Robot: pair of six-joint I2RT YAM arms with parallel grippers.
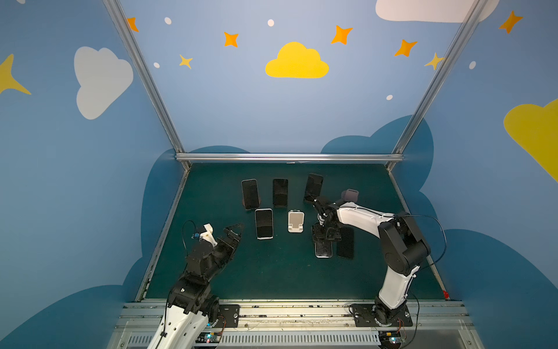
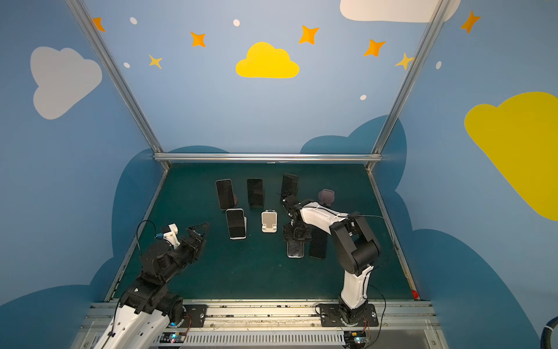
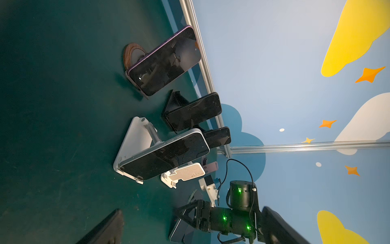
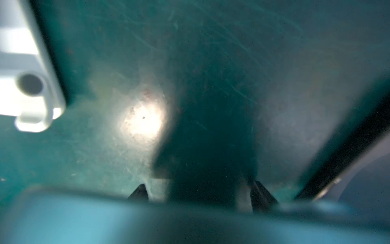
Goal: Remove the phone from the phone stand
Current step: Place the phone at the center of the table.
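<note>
The phone (image 1: 323, 250) (image 2: 295, 249) lies low on the green table, right of the empty white phone stand (image 1: 296, 221) (image 2: 269, 221) (image 3: 183, 172). My right gripper (image 1: 324, 238) (image 2: 296, 235) points straight down over the phone's far end, jaws shut on its sides. In the right wrist view the phone is a blurred blue band (image 4: 147, 221), with both fingertips of the right gripper (image 4: 199, 190) poking past it near the table. A corner of the stand (image 4: 27, 74) shows there too. My left gripper (image 1: 235, 232) (image 2: 199, 231) hovers open and empty at the left.
A second dark phone (image 1: 345, 243) lies flat just right of the held one. Three phones lean on stands at the back (image 1: 250, 193) (image 1: 280, 192) (image 1: 314, 187). A white-cased phone (image 1: 264, 223) stands left of the empty stand. A purple stand (image 1: 350, 195) is behind the right arm.
</note>
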